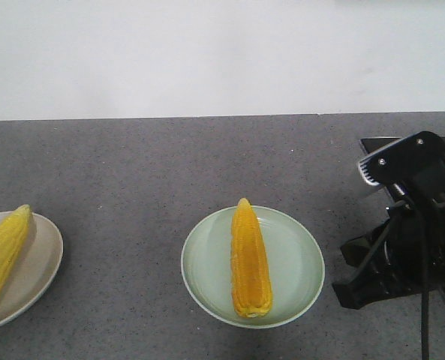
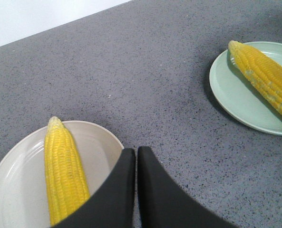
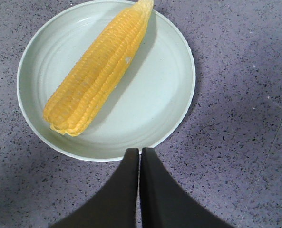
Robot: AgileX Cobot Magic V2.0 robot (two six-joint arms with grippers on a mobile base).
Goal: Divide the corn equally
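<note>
Grey speckled stone makes up the counter (image 1: 147, 172), which runs back to a plain white wall (image 1: 207, 52). Near the middle of the front view sits a pale green plate (image 1: 297, 262) carrying a deep golden cob of corn (image 1: 250, 259), its pointed tip aimed away toward the wall and its blunt end close to the near rim. At the left edge of that view a beige plate (image 1: 38, 259), partly cut off by the frame, holds a paler yellow cob (image 1: 3, 251) lying at a slant. Only these two cobs can be seen. The right arm (image 1: 410, 225), black with a cable, stands just to the right of the green plate without touching it. From the right wrist camera, the right gripper (image 3: 140, 156) has its two dark fingers pressed together with nothing between them, tips just at the plate's near rim. From the left wrist camera, the left gripper (image 2: 136, 154) is likewise clenched on nothing, hanging over the edge of the beige plate beside the paler cob, with the green plate well apart at upper right.
</note>
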